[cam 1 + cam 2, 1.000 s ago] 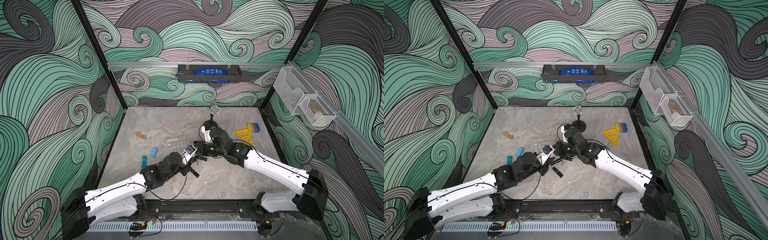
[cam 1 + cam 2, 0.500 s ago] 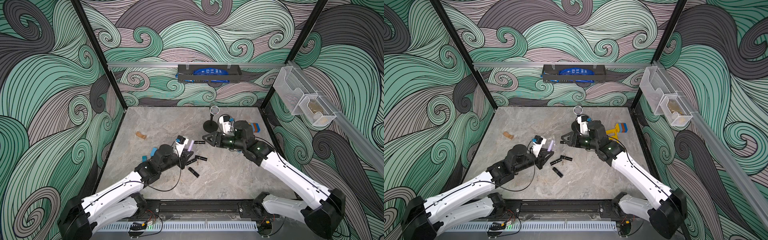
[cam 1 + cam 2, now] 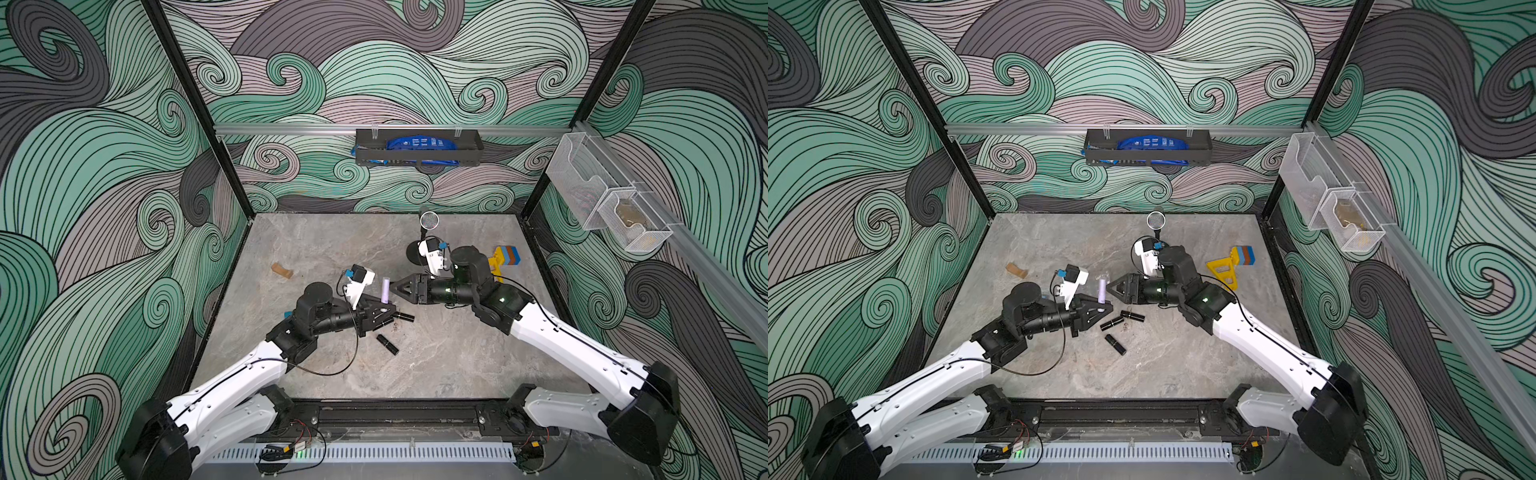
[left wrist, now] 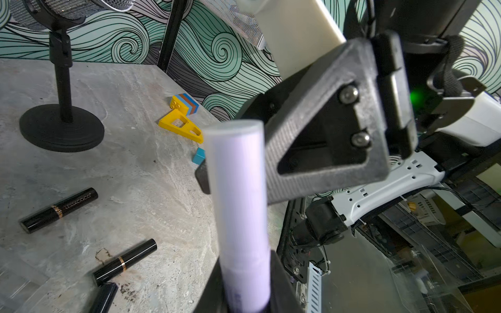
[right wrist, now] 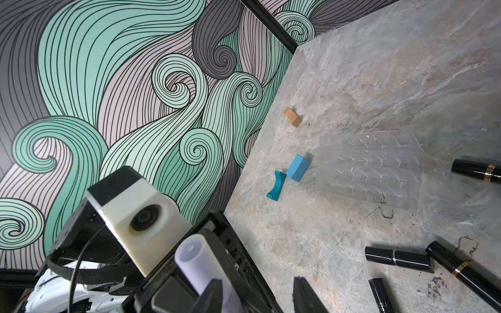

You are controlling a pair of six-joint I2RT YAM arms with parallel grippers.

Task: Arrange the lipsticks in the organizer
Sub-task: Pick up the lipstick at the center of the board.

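The grey marble table [image 3: 436, 374] is being worked. The organizer [image 5: 371, 168] is being left flat on it. A lavender tube [image 3: 386, 289] is being clamped at its base by the left gripper [image 3: 386, 307]. The right gripper [image 3: 395, 286] is being held beside it, jaws partly apart, gripping nothing. Four lipsticks [image 5: 398, 257] are being left loose nearby.

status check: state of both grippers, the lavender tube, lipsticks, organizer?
left gripper: shut on the lavender tube
lavender tube: upright, held by its lower end
right gripper: open, empty
lipsticks: four, closed, lying on the table, none in the organizer
organizer: flat on the table, all cells empty
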